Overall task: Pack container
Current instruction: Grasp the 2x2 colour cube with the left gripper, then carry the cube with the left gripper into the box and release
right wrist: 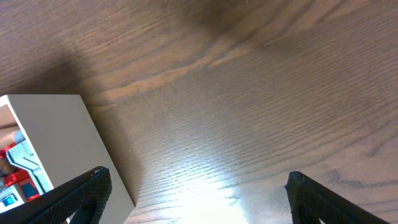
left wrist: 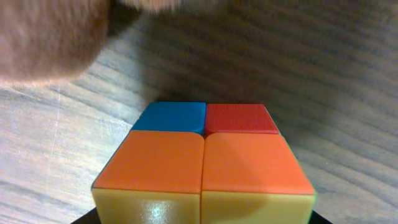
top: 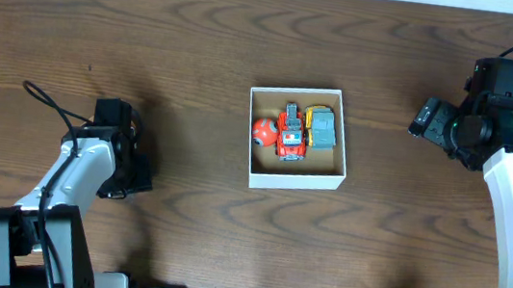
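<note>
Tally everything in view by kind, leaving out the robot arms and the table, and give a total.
Toy vehicles: 2, a red truck and a yellow and grey car
Round orange toy: 1
Puzzle cube: 1
Container: 1
Brown plush toy: 1
Total: 6

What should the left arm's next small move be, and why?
Probably lift the left gripper and carry the orange, blue, red and yellow puzzle cube rightward toward the small white-walled cardboard box: the cube fills the left wrist view, seemingly between the jaws, and the box's near strip lies bare.
</note>
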Motion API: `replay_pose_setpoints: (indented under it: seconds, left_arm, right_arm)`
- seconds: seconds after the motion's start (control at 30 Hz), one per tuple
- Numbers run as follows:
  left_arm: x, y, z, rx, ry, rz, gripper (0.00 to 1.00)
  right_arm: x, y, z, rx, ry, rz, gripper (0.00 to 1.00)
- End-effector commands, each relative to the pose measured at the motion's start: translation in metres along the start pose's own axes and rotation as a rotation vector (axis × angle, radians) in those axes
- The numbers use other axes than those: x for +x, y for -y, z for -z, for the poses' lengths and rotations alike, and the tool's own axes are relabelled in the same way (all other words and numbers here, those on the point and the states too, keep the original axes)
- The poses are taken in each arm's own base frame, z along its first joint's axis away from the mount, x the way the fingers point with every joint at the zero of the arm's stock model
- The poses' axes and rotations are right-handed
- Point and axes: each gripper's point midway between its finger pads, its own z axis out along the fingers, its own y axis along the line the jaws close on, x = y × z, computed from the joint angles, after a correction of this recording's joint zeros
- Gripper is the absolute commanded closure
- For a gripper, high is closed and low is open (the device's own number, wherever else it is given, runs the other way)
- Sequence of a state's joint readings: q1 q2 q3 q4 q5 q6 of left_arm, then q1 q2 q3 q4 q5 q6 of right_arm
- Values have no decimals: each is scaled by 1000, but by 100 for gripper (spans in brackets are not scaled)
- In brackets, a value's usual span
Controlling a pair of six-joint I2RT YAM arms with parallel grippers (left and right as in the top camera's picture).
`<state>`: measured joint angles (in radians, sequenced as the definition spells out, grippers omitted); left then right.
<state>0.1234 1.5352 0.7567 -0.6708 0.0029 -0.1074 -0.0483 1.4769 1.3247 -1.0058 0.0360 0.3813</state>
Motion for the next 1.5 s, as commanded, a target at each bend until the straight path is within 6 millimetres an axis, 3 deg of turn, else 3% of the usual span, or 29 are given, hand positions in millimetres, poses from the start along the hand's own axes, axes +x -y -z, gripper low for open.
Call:
replay_pose_setpoints:
  seconds: [0.0,0.17,0.33,0.5,0.67,0.83,1.0,1.27,1.47]
  left_arm:
    - [-13,2,6,15,39,9,55]
    - [-31,15,30,74,116,4,67]
    - [-53,56,87,195,264,-87,77]
    - [-54,114,153,287,441,-270,90]
    - [-23,191,188,405,554,-542,94]
    - [19,263,194,452,644,-930,94]
    - [38,314,175,420,710,-1164,94]
    - [33,341,129,401,661,-1185,94]
    - [27,351,129,418,699,-1181,94]
  right_arm:
    - [2,2,-2,2,-9,13,7]
    - [2,1,-2,2,-9,13,7]
    - [2,2,-2,2,-10,13,7]
    - [3,2,-2,3,-12,13,7]
    - [3,2,-2,3,-12,13,7]
    - [3,2,-2,3,-13,13,7]
    - [4,3,-2,6,-19,14,7]
    - [6,3,-2,9,-27,16,7]
    - [6,3,-2,9,-27,17,7]
